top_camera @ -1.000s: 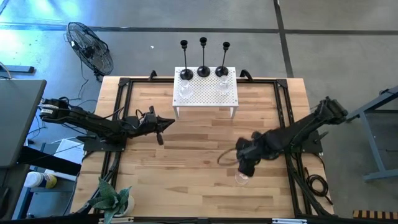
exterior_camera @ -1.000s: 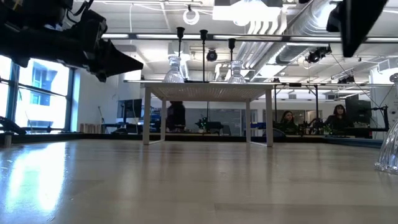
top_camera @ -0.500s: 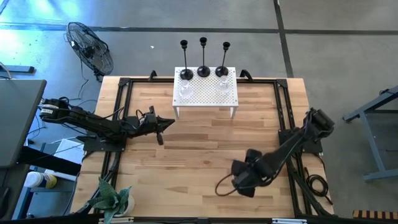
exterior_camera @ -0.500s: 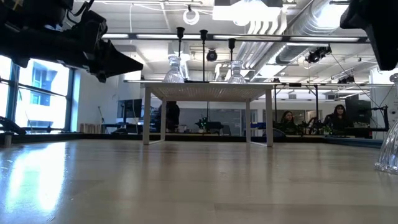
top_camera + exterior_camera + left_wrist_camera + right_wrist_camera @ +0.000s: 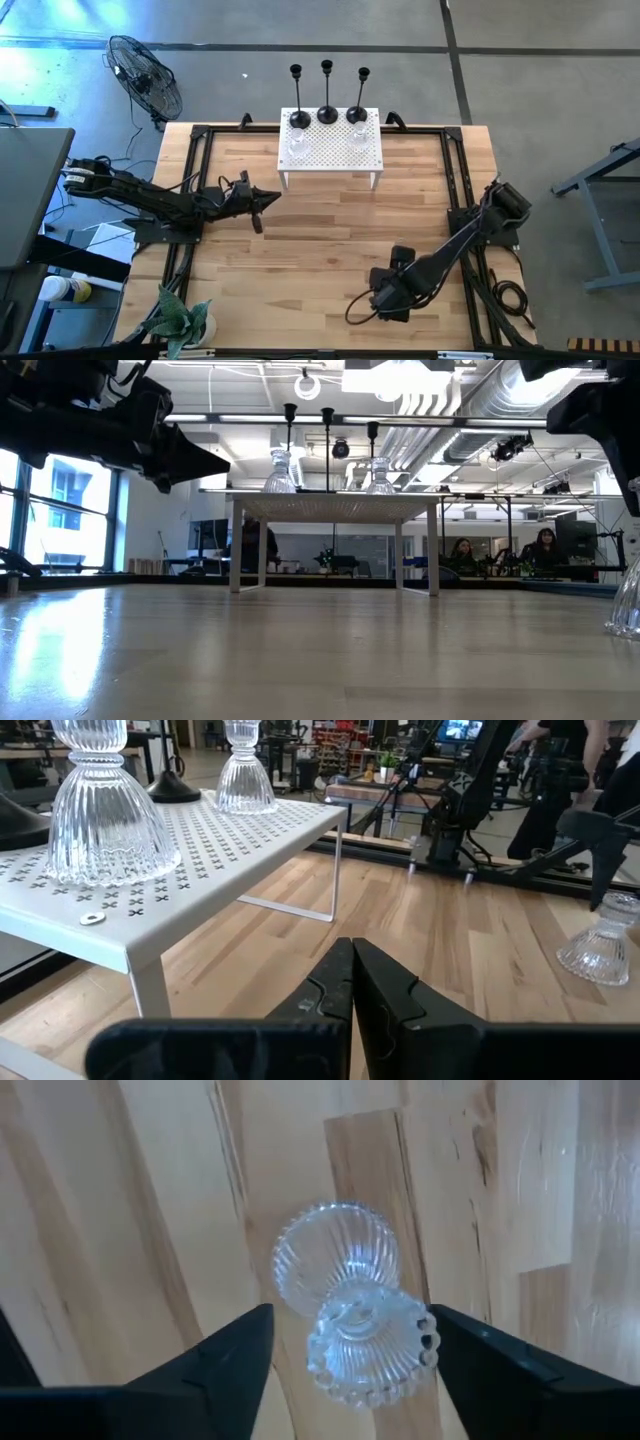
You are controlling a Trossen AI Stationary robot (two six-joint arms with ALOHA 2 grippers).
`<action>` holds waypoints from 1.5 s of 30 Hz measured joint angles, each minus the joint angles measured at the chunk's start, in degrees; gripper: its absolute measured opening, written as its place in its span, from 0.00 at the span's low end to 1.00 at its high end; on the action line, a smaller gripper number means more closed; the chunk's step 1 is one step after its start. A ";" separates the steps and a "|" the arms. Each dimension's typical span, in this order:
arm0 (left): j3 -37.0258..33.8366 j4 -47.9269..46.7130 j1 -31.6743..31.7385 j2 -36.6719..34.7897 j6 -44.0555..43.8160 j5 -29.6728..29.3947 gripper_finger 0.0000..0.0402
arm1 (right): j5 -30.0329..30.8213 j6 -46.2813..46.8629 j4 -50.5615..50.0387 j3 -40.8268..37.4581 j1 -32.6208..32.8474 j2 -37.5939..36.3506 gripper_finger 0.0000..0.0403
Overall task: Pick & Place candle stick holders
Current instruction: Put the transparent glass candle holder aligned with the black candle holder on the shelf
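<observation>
Three black candle stick holders (image 5: 327, 100) stand in a row along the far edge of the white perforated shelf (image 5: 372, 160) in the high view, with two glass holders (image 5: 297, 146) just in front of them. You've got the left tool (image 5: 268, 197) parked over the tabletop (image 5: 320, 240) near the shelf's left leg, and the right tool (image 5: 385, 300) sits low over the near right part of the tabletop.

Low view: the black trio (image 5: 328, 420) pokes up above the shelf, and a third glass holder (image 5: 626, 605) stands on the tabletop at the right edge.

Left wrist view: your left tool (image 5: 352, 982) is clenched on nothing, pointed past the shelf.

Right wrist view: the right tool (image 5: 350, 1350) is spread wide, straddling the lone glass holder (image 5: 350, 1315) from above, not touching it as far as I can tell.

So I'd say you're in the approach-to-grasp step on that glass one. Next you'd need to drop a bit, center on the stem, and squeeze gently since glass slips.
</observation>
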 joint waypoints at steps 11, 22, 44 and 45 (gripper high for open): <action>0.00 0.00 -0.01 0.00 0.00 0.07 0.00 | -2.26 -2.31 0.70 -0.56 -0.60 0.02 0.40; 0.00 0.00 0.00 0.00 0.00 0.17 0.00 | -0.71 -7.35 0.68 -0.59 -7.10 -5.65 0.43; 0.02 -0.05 -0.02 0.02 0.34 0.13 0.00 | -2.14 -43.60 -3.01 28.04 -44.33 -5.53 0.42; 0.02 -0.08 -0.01 0.02 0.35 0.13 0.00 | -2.12 -44.87 -4.07 30.29 -45.84 -4.63 0.42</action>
